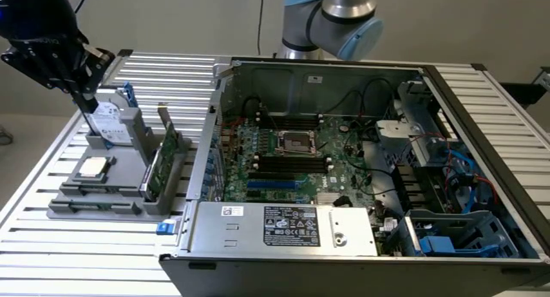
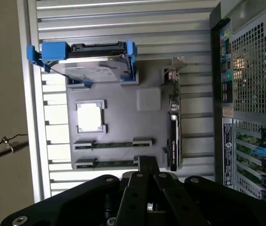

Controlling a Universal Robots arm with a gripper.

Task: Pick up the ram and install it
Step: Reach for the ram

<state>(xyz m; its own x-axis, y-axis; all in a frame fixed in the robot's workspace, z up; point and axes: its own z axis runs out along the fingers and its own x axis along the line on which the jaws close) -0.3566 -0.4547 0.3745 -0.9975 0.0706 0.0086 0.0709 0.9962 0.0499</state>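
Exterior view: ram (image 1: pixel 99 205) on edge (long axis side-to-side)

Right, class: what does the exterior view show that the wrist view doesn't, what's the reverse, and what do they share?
Exterior view: the open case's motherboard and power supply. Wrist view: the case's rear mesh grille. Shared: the grey tray with the hard drive, processor chip, ram, and the shut claw.
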